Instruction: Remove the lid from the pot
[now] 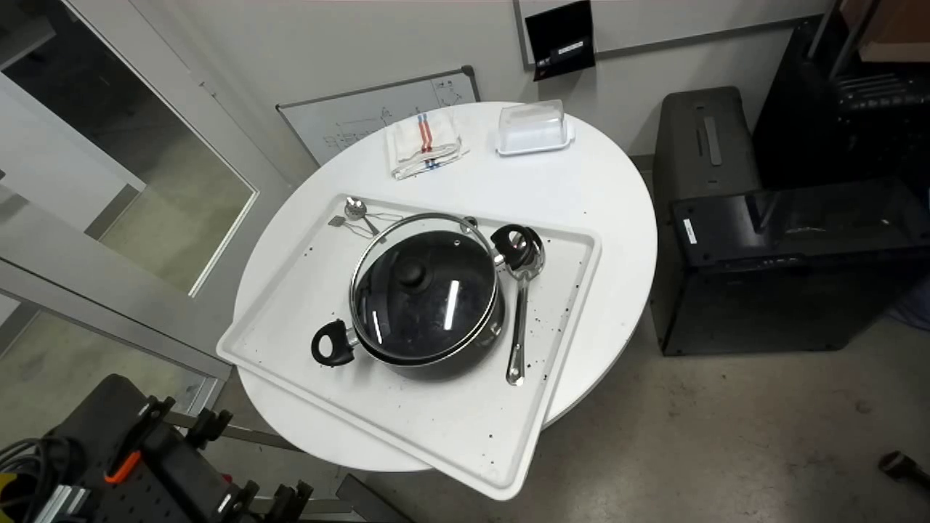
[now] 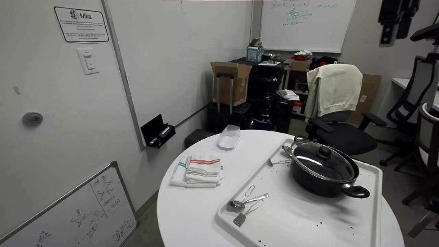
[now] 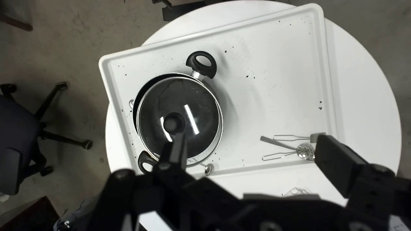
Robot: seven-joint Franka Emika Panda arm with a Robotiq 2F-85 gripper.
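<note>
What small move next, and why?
Probably shift the open black end effector sideways until the small round black knob of the clear round glass lid lies between its fingers: in the wrist view, the knob lines up with one finger, not the gap, and the lid rests on the wide round black pot.

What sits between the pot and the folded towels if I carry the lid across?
In an exterior view: a small ladle beside the pot, then the tray's rim and tabletop.

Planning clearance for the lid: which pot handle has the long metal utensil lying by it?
The right-hand handle in an exterior view: there it overlaps the long metal utensil; the left-hand handle is across the pot, away from it.
</note>
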